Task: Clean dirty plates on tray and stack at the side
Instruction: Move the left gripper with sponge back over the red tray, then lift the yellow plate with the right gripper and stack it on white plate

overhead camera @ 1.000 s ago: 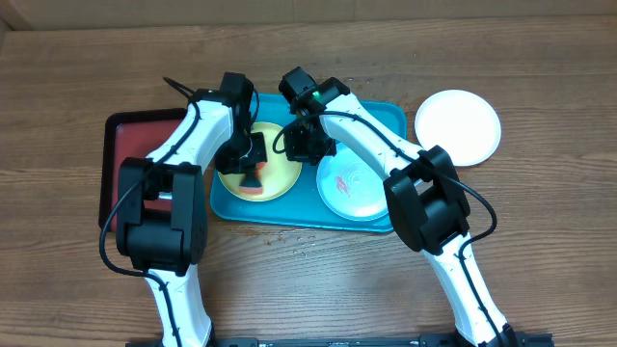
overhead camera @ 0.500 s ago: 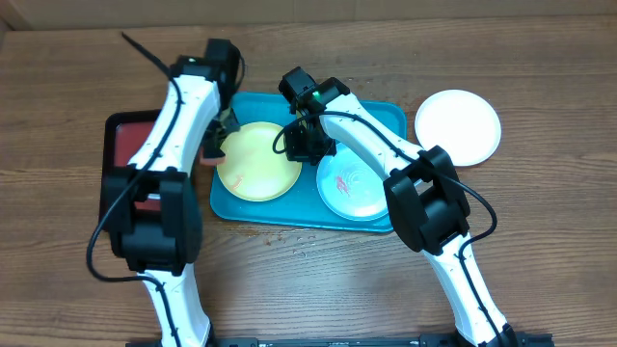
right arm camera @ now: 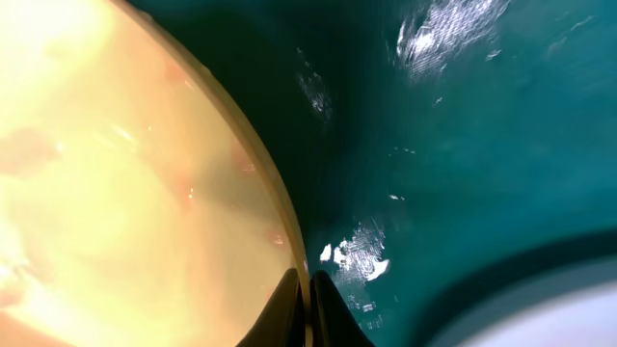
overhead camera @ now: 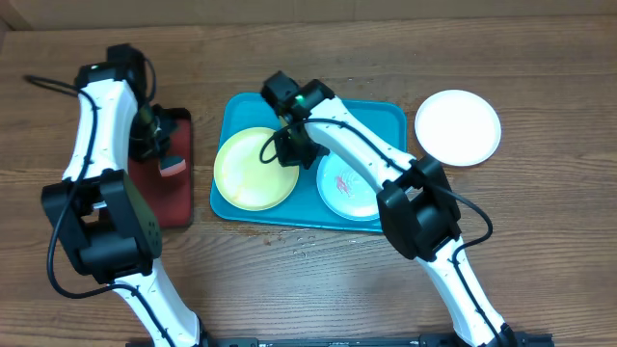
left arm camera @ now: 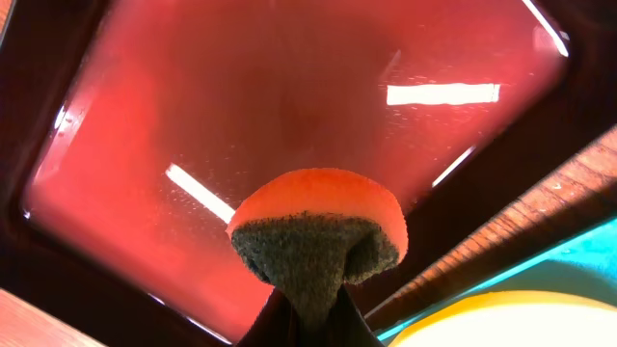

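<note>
**A:** Where is the yellow plate (overhead camera: 246, 173)?

**B:** It's in the left half of the blue tray (overhead camera: 390, 114), mid-frame in the overhead view. The mint plate (overhead camera: 352, 188) lies beside it in the right half, with red smears on it.

**A:** Why is the right gripper (right arm camera: 308, 294) there?

**B:** Its fingers are pinched tight on the yellow plate's right rim. I'd guess that's to steady it or to lift it out. The white plate (overhead camera: 458, 127) sits alone on the table (overhead camera: 318, 289) at upper right, likely the start of the stack.

**A:** And the left gripper (left arm camera: 307, 313)?

**B:** It's clamped on an orange sponge (left arm camera: 318, 217), dark scouring side towards the camera, held over the red tray (left arm camera: 241, 116) at the frame's left. That's probably where the sponge gets parked. It isn't touching the tray yet.

**A:** What about the surroundings?

**B:** Brown wood-grain tabletop. Almost nothing of the room shows.
</note>
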